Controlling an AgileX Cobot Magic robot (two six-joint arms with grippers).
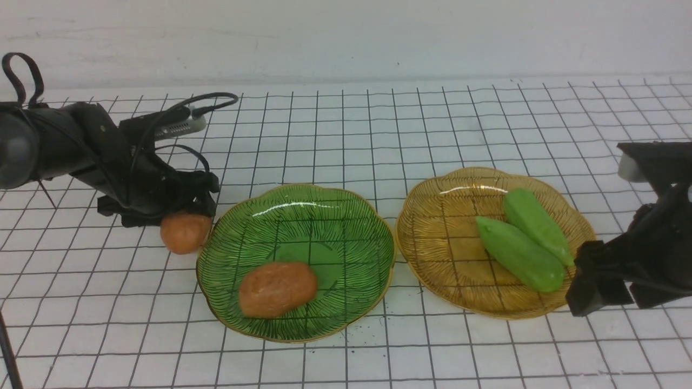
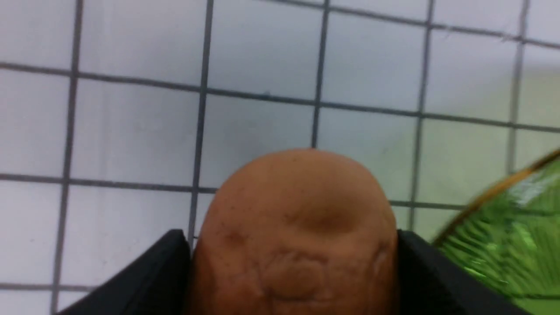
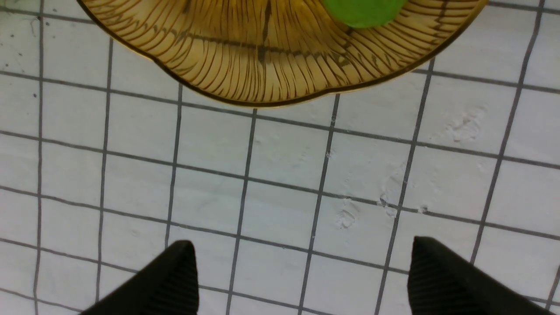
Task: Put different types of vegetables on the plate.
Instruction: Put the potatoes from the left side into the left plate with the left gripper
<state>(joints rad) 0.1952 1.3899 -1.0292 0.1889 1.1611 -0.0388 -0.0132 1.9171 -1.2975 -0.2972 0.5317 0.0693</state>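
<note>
Lying parallel, the cucumbers run from far-left to near-right.

Black twin-arm robot
Left arm carries looped black cables and a grey module; right hand has ribbed fingers.

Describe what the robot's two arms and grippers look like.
Both arms are matte black. The left arm has a rounded joint housing, looped black cables and a silver-grey module on its wrist. The right arm carries a pale grey module. The left gripper and right gripper have black wedge-shaped fingers, finely ribbed. No markings show.
</note>
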